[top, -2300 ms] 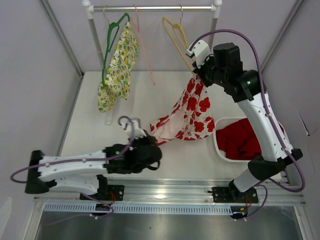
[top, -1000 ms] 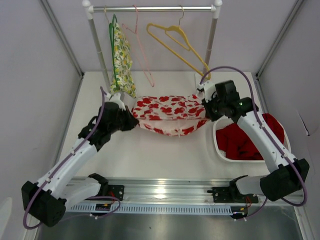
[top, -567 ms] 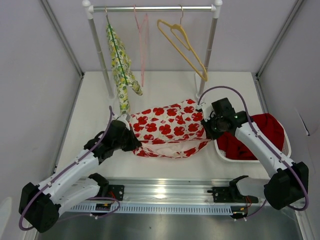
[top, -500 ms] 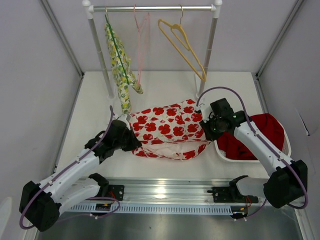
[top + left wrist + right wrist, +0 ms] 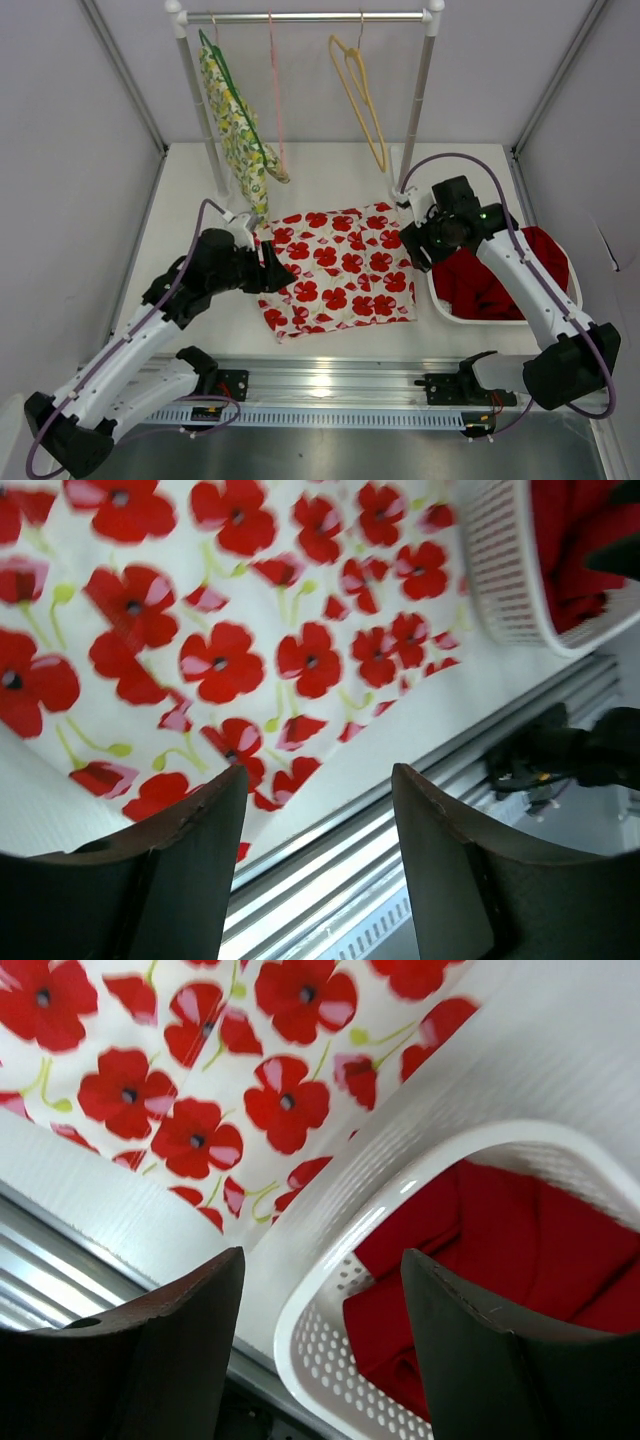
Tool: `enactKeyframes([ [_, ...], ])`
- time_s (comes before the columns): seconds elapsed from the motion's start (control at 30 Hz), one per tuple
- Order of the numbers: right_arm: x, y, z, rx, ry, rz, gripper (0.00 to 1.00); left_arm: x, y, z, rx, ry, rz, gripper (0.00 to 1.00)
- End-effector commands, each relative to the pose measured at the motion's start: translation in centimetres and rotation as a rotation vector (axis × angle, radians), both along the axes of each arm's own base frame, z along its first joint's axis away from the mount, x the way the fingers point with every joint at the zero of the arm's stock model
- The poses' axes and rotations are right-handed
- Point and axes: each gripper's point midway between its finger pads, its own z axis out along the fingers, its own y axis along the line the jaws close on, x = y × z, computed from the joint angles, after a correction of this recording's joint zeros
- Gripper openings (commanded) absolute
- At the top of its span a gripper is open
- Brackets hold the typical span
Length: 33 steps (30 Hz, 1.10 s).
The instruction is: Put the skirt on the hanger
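Note:
The white skirt with red poppies (image 5: pixel 340 272) lies spread flat on the table, seen close up in the left wrist view (image 5: pixel 220 640) and the right wrist view (image 5: pixel 190 1090). My left gripper (image 5: pixel 277 268) hovers open at its left edge, with nothing between its fingers (image 5: pixel 190 880). At the skirt's upper right corner my right gripper (image 5: pixel 415 245) is open and empty as well, its fingers (image 5: pixel 470 1360) over the basket rim. A yellow hanger (image 5: pixel 360 95) and a thin pink hanger (image 5: pixel 275 100) hang bare on the rail.
A white perforated basket (image 5: pixel 437 300) with red cloth (image 5: pixel 490 280) stands right of the skirt, close to my right arm. A green hanger carrying a yellow-patterned garment (image 5: pixel 235 125) hangs at the rail's left. The rack posts (image 5: pixel 415 110) stand behind the skirt. A metal rail (image 5: pixel 330 380) edges the table front.
Both grippers have opened and let go of the skirt, which dropped from a stretched bundle to lie flat. Both arms have pulled slightly away. The hangers are swinging.

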Motion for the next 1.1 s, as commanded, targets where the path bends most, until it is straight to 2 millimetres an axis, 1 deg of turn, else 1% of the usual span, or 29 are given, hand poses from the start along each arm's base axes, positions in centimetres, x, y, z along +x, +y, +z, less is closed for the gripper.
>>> enactKeyframes([
  [0.0,1.0,0.6,3.9,0.053,-0.085,0.035,0.7,-0.5,-0.8,5.8,-0.075,-0.137,-0.083,0.65],
  [0.03,1.1,0.7,4.4,0.057,-0.097,0.041,0.7,-0.1,-0.7,8.9,-0.109,-0.212,-0.066,0.65],
  [0.07,1.3,0.9,5.2,0.074,-0.114,0.051,0.69,0.4,-0.5,10.4,-0.12,-0.256,-0.037,0.65],
  [0.13,1.6,0.9,6.3,0.089,-0.152,0.05,0.68,1.6,0.1,15.8,-0.174,-0.401,0.032,0.65],
  [0.17,1.7,0.9,6.7,0.095,-0.162,0.051,0.68,2.1,0.5,17.5,-0.192,-0.442,0.072,0.64],
  [0.2,2.0,0.8,7.4,0.102,-0.179,0.042,0.67,2.5,0.5,20.4,-0.238,-0.517,0.093,0.64],
  [0.23,2.2,0.7,7.8,0.108,-0.192,0.033,0.66,2.7,0.6,22.8,-0.262,-0.577,0.095,0.64],
  [0.27,2.5,0.6,8.3,0.12,-0.207,0.015,0.64,3.8,0.5,23.3,-0.25,-0.584,0.128,0.63],
  [0.3,2.9,0.5,9.5,0.14,-0.239,0.007,0.64,3.8,0.1,25.7,-0.283,-0.634,0.121,0.63],
  [0.33,3.1,0.4,10.2,0.147,-0.255,0.0,0.64,3.8,-0.3,27.3,-0.295,-0.675,0.113,0.63],
  [0.4,3.5,0.3,11.2,0.162,-0.282,-0.01,0.64,5.1,-1.9,28.3,-0.286,-0.706,0.135,0.63],
  [0.43,3.8,-0.1,11.8,0.17,-0.296,-0.024,0.64,5.1,-1.9,31.7,-0.314,-0.782,0.154,0.63],
  [0.47,3.9,-0.2,11.9,0.177,-0.298,-0.033,0.64,5.0,-3.3,32.3,-0.313,-0.79,0.14,0.64],
  [0.5,4.1,-0.2,12.1,0.186,-0.303,-0.041,0.64,7.0,-4.5,32.9,-0.273,-0.802,0.19,0.66],
  [0.53,4.3,-0.5,12.1,0.192,-0.303,-0.054,0.64,7.4,-4.8,35.0,-0.259,-0.85,0.215,0.68],
  [0.57,4.4,-0.6,12.1,0.198,-0.303,-0.062,0.64,7.6,-6.3,35.5,-0.251,-0.858,0.214,0.68],
  [0.6,4.5,-0.6,12.2,0.208,-0.306,-0.075,0.64,10.0,-7.7,35.4,-0.196,-0.854,0.284,0.7],
  [0.63,4.6,-0.9,12.1,0.211,-0.305,-0.09,0.64,10.6,-7.8,37.3,-0.183,-0.89,0.325,0.7],
  [0.67,4.7,-1.1,12.2,0.215,-0.31,-0.098,0.64,11.2,-9.0,37.5,-0.163,-0.899,0.351,0.72],
  [0.7,4.8,-1.2,12.4,0.224,-0.315,-0.112,0.64,13.5,-10.3,37.0,-0.092,-0.9,0.415,0.74],
  [0.77,5.0,-1.7,12.6,0.235,-0.319,-0.132,0.63,14.4,-10.5,40.8,-0.123,-0.939,0.483,0.74],
  [0.8,5.1,-1.7,12.7,0.242,-0.318,-0.135,0.63,17.4,-13.1,37.3,0.019,-0.919,0.511,0.74],
  [0.83,5.2,-2.0,12.8,0.248,-0.321,-0.142,0.63,17.9,-12.8,39.2,0.003,-0.943,0.559,0.75],
  [0.87,5.2,-2.1,12.9,0.252,-0.319,-0.147,0.62,18.3,-12.7,40.6,-0.012,-0.973,0.596,0.77],
  [0.9,5.1,-2.1,13.0,0.255,-0.321,-0.145,0.62,20.4,-14.4,38.0,0.112,-0.985,0.604,0.77],
  [0.97,5.1,-2.4,13.2,0.258,-0.32,-0.152,0.62,21.7,-14.0,38.2,0.12,-1.014,0.668,0.79],
  [1.0,5.1,-2.5,13.3,0.259,-0.319,-0.153,0.62,22.5,-14.1,37.4,0.122,-1.002,0.674,0.79],
  [1.03,5.0,-2.6,13.3,0.259,-0.318,-0.152,0.62,23.6,-13.4,36.7,0.132,-0.986,0.693,0.78],
  [1.07,5.0,-2.8,13.5,0.262,-0.32,-0.156,0.63,24.2,-13.5,35.6,0.133,-0.965,0.694,0.78],
])
